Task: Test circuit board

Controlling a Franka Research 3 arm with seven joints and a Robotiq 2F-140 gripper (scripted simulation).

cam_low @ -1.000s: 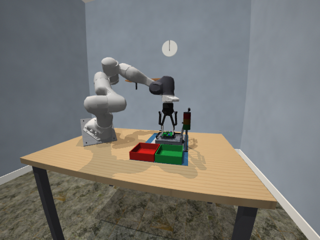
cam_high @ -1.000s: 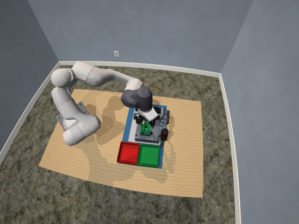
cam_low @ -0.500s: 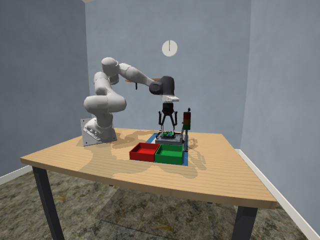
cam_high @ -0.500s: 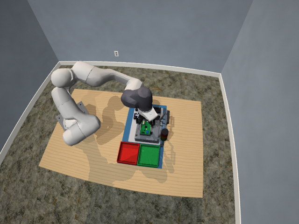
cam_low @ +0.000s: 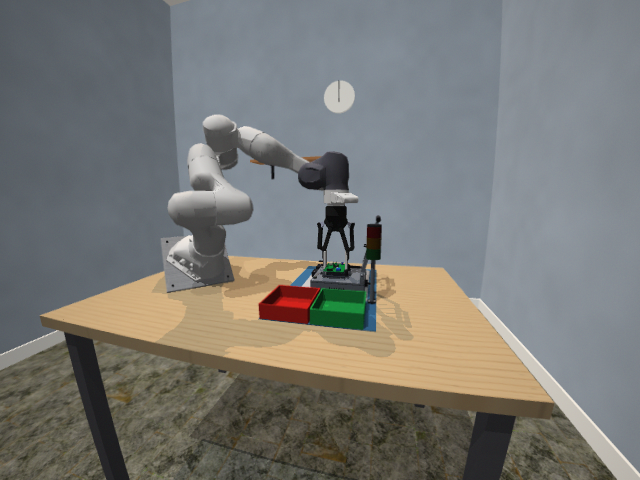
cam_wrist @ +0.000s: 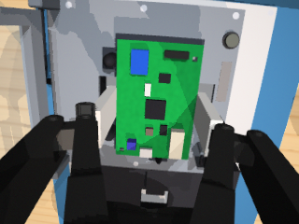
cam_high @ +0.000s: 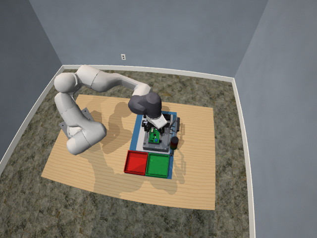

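Observation:
The green circuit board (cam_high: pixel 154 137) (cam_low: pixel 334 268) (cam_wrist: pixel 159 75) is face up over the grey tester (cam_high: pixel 145 146) (cam_low: pixel 320 281) (cam_wrist: pixel 220 51), just at its plate. In the wrist view it sits slightly askew, its white connector end toward the bottom of the frame. My gripper (cam_low: pixel 334 262) (cam_wrist: pixel 155 103) points straight down, its pads against the board's two long sides, shut on it. A black post (cam_wrist: pixel 109 61) stands by the board's left edge. The signal tower (cam_high: pixel 174 142) (cam_low: pixel 373 240) beside the tester looks unlit.
The red bin (cam_high: pixel 135 161) (cam_low: pixel 286 302) and the green bin (cam_high: pixel 157 165) (cam_low: pixel 338 307) stand side by side, empty, in front of the tester on the blue mat (cam_high: pixel 132 139) (cam_wrist: pixel 285 70). The tester's lid stands open on the tower's side. The arm hides the tray.

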